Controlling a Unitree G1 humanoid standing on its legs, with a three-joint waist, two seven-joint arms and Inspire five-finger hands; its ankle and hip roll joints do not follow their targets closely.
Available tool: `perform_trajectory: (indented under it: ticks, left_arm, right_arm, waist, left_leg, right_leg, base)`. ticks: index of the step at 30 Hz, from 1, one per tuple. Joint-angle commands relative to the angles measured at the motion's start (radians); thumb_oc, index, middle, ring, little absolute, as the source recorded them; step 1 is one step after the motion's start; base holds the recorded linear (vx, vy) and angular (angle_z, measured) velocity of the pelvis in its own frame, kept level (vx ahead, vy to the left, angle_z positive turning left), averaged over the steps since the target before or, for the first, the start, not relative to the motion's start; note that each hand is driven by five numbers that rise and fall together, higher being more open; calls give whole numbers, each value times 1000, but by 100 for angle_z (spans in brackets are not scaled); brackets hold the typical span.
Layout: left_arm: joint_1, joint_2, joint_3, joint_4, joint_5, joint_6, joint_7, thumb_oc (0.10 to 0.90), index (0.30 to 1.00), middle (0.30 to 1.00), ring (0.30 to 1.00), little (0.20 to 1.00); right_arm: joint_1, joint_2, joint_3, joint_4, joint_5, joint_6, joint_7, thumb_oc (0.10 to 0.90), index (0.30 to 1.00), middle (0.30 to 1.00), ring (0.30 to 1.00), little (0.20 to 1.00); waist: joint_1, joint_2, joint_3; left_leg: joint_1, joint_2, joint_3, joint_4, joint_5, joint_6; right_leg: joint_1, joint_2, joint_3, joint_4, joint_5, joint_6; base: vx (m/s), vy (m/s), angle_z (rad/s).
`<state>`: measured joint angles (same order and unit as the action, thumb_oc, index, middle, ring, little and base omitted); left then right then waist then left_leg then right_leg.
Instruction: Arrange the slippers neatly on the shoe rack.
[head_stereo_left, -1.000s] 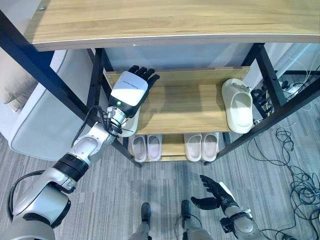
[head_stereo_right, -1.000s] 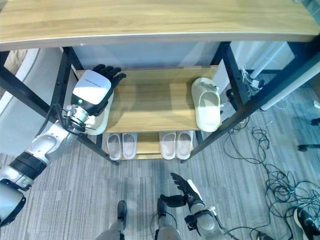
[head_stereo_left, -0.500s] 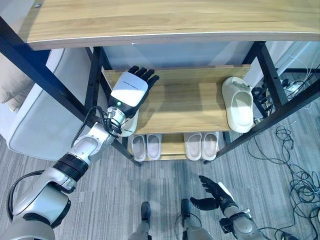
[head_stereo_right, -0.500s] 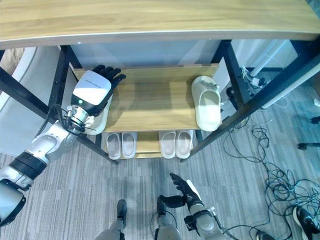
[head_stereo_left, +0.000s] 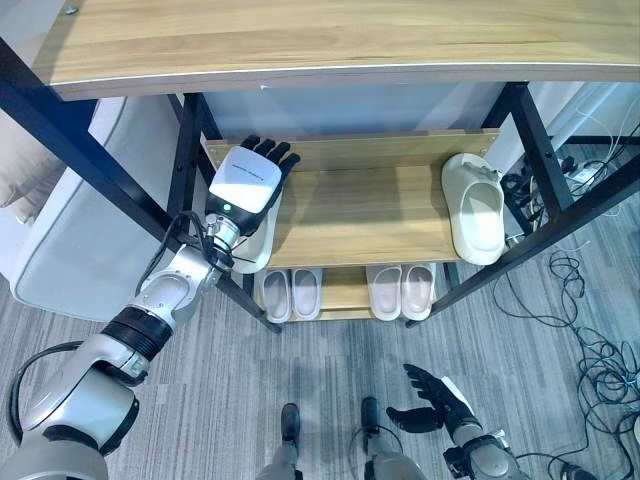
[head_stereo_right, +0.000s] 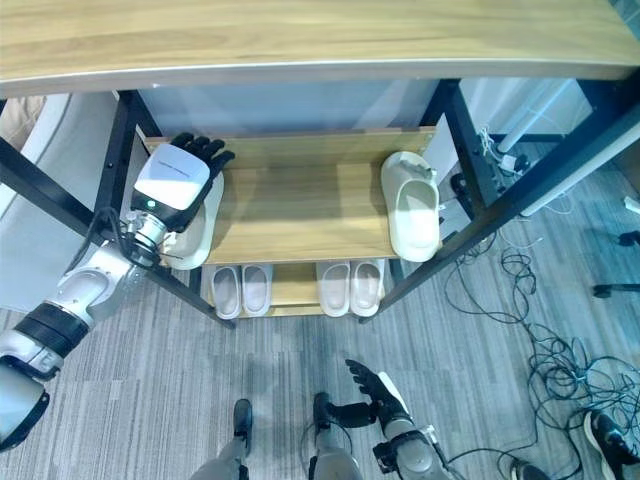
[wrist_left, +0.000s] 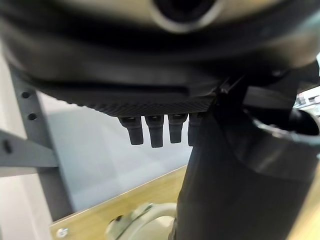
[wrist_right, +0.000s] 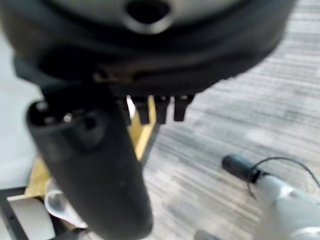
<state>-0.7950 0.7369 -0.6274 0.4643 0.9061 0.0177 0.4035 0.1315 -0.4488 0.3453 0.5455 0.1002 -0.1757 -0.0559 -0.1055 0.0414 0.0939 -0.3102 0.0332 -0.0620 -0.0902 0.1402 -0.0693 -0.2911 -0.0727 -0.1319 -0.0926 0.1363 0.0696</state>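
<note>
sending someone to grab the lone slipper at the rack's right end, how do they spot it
Look at the shoe rack under the wooden tabletop, middle shelf. At its right end lies one cream slipper, sole down. Unlike the paired slippers on the shelf below, it lies alone.

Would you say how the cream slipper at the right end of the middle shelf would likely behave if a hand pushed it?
The cream slipper looks thick and moulded, so probably light and fairly stiff. Its flat sole on the wooden shelf should slide rather than roll or tip.

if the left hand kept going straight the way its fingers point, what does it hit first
Probably the pale back panel behind the middle shelf; the left hand points that way over a slipper, though depth is unclear.
</note>
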Motion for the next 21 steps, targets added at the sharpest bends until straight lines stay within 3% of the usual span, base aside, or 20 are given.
perform_trajectory:
  ticks: [1,21]
  left_arm:
    - [-194,45,40,17,12,37,76,800,900,900,900,900]
    - [-258,-28,-47,127,-4,43,85,800,900,900,900,900]
  right_arm:
    - [17,-33,-26,-59,-11,-60,-25,800,900,900,900,900]
    - [-36,-17,6,-11,-8,-70,-64,800,900,900,900,900]
  waist:
    - [8,3,-19]
    - [1,-18,6]
  left_leg:
    - [-10,-37,39,3,-77,1]
    - [-53,-30,41,3,-66,1]
  right_leg:
    - [-28,10,17,5,-96,59]
    - [-78,9,20,5,-77,66]
  base:
    - [0,0,0]
    - [0,0,0]
